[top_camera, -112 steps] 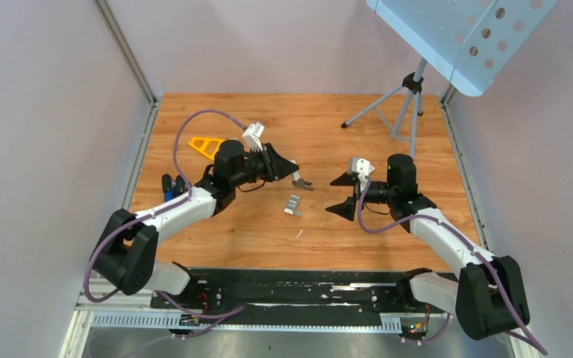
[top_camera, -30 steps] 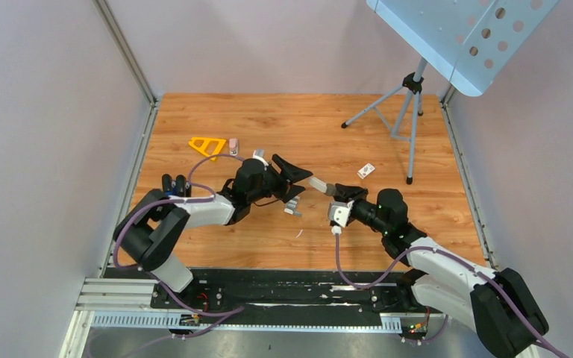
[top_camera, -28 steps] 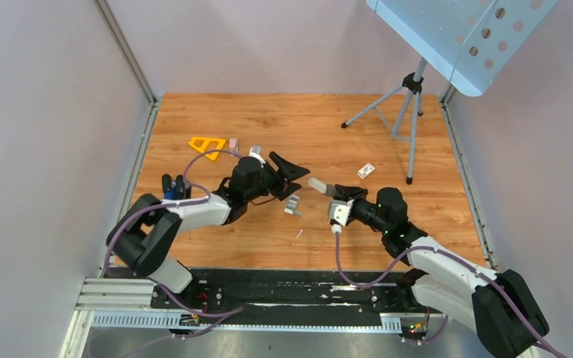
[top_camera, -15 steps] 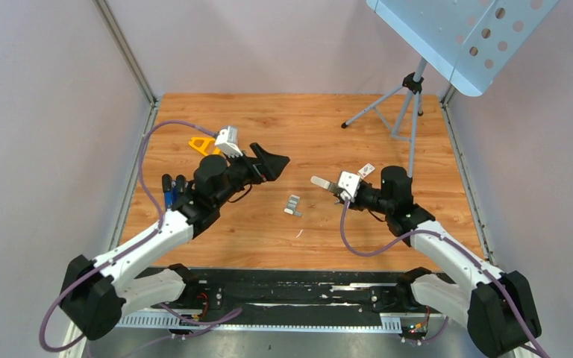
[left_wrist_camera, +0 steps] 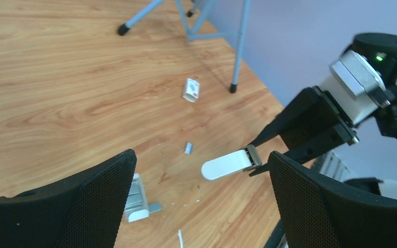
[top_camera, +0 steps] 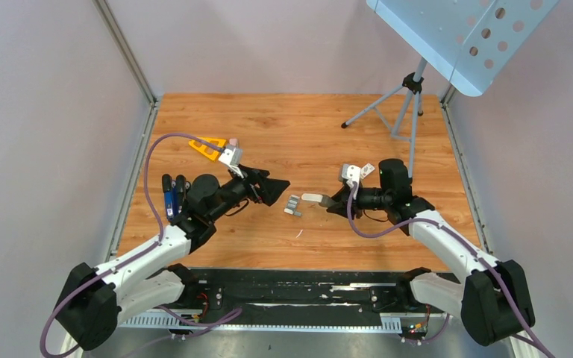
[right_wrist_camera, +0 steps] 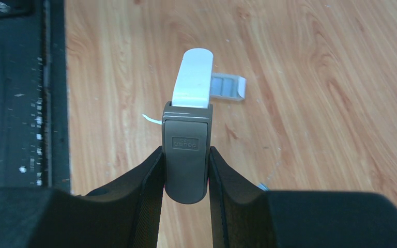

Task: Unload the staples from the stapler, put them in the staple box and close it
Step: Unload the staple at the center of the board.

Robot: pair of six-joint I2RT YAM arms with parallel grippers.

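The stapler (top_camera: 315,198) has a grey rear and a white front, and it hangs level well above the wood. My right gripper (top_camera: 336,201) is shut on its grey rear (right_wrist_camera: 186,150), with the white nose (right_wrist_camera: 192,77) pointing left. My left gripper (top_camera: 272,186) stands wide open and empty, a short way left of that nose (left_wrist_camera: 227,164). A grey-and-white stapler piece (top_camera: 292,205) lies on the table between both grippers, also seen beside my left finger (left_wrist_camera: 137,199). A short silvery strip that looks like staples (left_wrist_camera: 188,148) lies near it.
A small white box (top_camera: 366,170) lies behind the right gripper. The music stand's tripod (top_camera: 406,97) occupies the back right. An orange triangle (top_camera: 207,145) and dark blue items (top_camera: 171,190) sit at the left. A white sliver (top_camera: 298,233) lies nearer the front.
My left gripper let go of the stapler's front, opened wide and drew back to the left. The right arm held the stapler almost still near the grey-and-white piece.
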